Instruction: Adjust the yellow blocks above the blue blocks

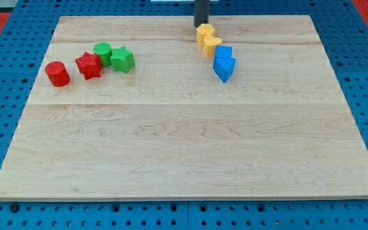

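Two yellow blocks sit near the view's top, right of centre: one (204,32) directly under my tip, the other (212,45) just below and right of it, touching. Two blue blocks follow in the same slanted line: a blue block (223,52) touching the lower yellow one, and a blue block (224,68) below it. My tip (200,25) comes down from the view's top edge and rests at the upper edge of the top yellow block, seemingly touching it.
The wooden board (184,147) lies on a blue pegboard table. At the view's left are a red cylinder (57,73), a red star (89,65), a green cylinder (103,53) and a green star (122,59), close together.
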Robot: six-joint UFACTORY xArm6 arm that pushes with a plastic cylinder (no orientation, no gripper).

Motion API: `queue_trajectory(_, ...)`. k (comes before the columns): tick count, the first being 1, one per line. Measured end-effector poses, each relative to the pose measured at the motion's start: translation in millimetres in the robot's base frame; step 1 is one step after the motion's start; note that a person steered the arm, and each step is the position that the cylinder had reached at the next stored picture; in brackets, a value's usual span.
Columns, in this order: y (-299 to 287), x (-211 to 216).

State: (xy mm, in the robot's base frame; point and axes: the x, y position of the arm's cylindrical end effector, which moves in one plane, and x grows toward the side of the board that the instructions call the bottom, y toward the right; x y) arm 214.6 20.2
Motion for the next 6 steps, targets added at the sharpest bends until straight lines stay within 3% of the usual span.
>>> queue_trajectory(1,-40.3,7.5)
queue_trajectory(2,2.4,23.5)
queue_trajectory(3,24.1,13.3)
queue_trajectory(4,-61.6,15.4)
queue_trajectory(5,-26.8,55.2)
queue_trajectory(6,39.7,58.8)
